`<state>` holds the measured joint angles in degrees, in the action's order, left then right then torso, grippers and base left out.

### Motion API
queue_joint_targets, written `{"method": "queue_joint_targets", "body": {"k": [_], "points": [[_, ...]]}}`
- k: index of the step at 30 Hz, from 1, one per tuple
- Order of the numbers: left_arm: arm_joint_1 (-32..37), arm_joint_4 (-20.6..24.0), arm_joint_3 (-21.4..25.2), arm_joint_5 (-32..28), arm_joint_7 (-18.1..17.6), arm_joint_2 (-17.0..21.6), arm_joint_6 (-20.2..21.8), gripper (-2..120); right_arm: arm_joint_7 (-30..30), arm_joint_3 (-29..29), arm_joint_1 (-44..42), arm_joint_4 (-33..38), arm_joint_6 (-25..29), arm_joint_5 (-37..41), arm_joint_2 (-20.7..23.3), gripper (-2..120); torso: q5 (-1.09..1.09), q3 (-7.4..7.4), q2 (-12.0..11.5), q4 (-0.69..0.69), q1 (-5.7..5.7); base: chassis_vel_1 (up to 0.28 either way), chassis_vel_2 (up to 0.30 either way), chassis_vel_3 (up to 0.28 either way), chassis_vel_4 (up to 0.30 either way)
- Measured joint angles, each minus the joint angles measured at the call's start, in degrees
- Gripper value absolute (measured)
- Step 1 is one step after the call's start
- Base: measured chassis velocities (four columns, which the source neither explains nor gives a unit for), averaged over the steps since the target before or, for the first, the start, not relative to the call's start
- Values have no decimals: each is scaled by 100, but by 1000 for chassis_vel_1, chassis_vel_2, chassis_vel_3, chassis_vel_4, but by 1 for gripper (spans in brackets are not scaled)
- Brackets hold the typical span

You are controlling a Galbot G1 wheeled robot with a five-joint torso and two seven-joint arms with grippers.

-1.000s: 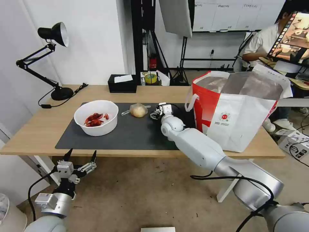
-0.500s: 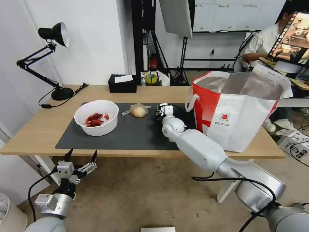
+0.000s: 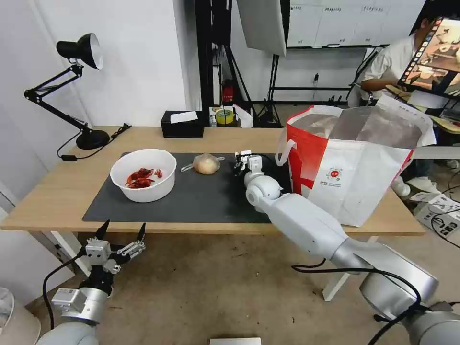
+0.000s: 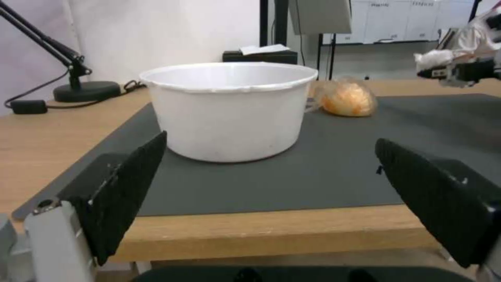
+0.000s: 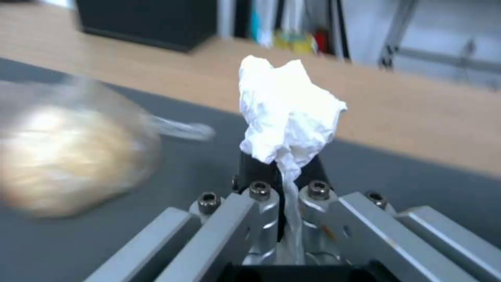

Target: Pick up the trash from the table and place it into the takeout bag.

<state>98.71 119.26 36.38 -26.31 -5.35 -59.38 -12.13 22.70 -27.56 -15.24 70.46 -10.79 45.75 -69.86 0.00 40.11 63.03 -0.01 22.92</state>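
The crumpled white tissue [image 5: 289,109] is pinched in the right claw [image 5: 284,172], its fingers pressed together on the tissue's lower twist, above the dark grey mat [image 3: 191,196] near the desk's [image 3: 57,191] middle. Just beside it on the mat lies the clear bag with yellowish lump [image 3: 206,164], and nearer the desk's left end stands the white round bowl of red crayfish shells [image 3: 143,174]. The takeout bag [image 3: 354,163] stands open at the right end. The left claw [image 3: 120,241] hangs in front of the desk's front edge, fingers spread.
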Motion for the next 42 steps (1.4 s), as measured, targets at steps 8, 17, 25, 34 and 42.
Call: {"method": "queue_joint_targets", "body": {"k": [8,17,25,34,42], "points": [[10,21,-6,7,0,-14,0,100,-358,166,-664,1492,528,-576,794,0,1,0,0,0,0,0,0,0,0],[-12,30,-92,56,-1,-40,0,100,-853,1049,-1547,2862,1146,-731,1497,0,0,0,0,0,0,0,0,0,0],[-99,36,-177,61,-15,5,7,100,-445,2012,-1984,3641,1414,-1019,1816,0,0,0,0,0,-1,0,0,0,0],[-128,62,-262,96,-27,14,27,100,1063,2682,-2088,3951,1113,-1330,1866,0,0,0,0,0,-1,0,0,0,0],[-118,93,-277,96,-40,39,54,100,2628,2716,-1800,3742,338,-974,1813,0,0,0,0,0,0,0,0,0,0]]}}
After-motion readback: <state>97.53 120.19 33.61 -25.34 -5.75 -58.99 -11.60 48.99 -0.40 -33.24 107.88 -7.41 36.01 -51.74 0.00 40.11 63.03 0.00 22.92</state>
